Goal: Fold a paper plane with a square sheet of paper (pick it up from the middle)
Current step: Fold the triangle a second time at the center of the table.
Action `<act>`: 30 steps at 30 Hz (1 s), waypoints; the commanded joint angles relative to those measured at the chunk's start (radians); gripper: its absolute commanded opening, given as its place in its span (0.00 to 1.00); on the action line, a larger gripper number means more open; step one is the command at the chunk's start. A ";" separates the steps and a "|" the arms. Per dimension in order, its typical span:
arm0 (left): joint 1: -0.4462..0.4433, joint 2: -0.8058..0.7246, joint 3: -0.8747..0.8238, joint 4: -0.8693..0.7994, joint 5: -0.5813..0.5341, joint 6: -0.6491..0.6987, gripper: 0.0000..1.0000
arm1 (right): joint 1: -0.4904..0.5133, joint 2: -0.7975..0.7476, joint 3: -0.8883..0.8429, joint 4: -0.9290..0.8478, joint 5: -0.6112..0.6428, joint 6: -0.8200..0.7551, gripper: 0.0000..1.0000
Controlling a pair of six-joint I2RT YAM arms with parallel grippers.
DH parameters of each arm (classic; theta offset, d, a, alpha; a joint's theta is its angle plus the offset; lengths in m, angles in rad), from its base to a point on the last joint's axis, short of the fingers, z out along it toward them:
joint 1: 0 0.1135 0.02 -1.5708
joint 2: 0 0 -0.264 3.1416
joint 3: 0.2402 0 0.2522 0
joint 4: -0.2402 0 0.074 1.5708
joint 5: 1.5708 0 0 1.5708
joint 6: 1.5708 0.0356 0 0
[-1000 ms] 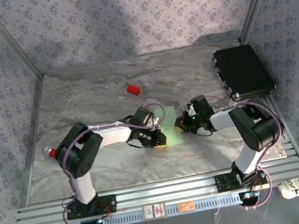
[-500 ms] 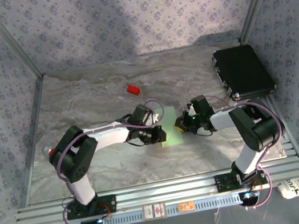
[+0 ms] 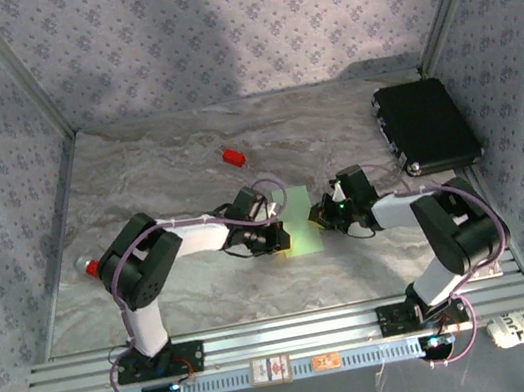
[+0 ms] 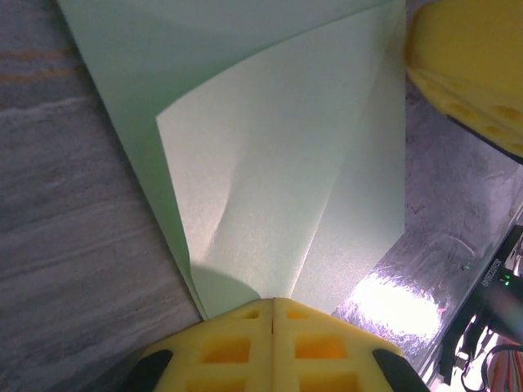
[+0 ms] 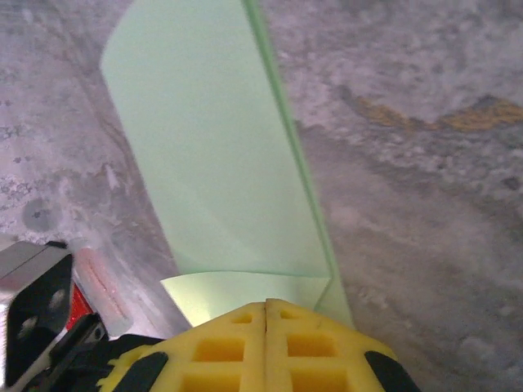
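near the middle of the tabletop (image 3: 157, 174), the square sheet of paper (image 3: 299, 222) is pinched, left gripper (image 4: 272, 306) and right gripper (image 5: 265, 309) each clamped on an edge; early days i'd say, one flap folded over, no nose or wings yet

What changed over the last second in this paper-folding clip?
About as much of the square sheet of paper shows as before, reaching about as far toward the back wall. The left arm's elbow swung out, then returned. The left gripper and right gripper remain at the sheet, both shut on it. The red block and black case are unmoved.
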State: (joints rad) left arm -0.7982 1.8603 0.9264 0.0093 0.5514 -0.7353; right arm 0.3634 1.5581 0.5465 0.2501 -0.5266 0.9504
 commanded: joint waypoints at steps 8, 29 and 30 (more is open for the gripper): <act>0.000 0.014 -0.033 -0.048 -0.043 0.000 0.03 | 0.139 0.017 0.037 -0.007 0.002 -0.015 0.00; 0.005 0.021 -0.048 -0.039 -0.041 -0.005 0.01 | -0.049 0.092 0.019 0.055 -0.033 -0.010 0.00; 0.005 0.014 -0.048 -0.038 -0.039 -0.005 0.01 | -0.058 0.076 0.019 0.054 -0.038 -0.012 0.00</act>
State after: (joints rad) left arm -0.7963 1.8591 0.9150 0.0330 0.5537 -0.7361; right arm 0.3328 1.6390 0.5591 0.2955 -0.5537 0.9516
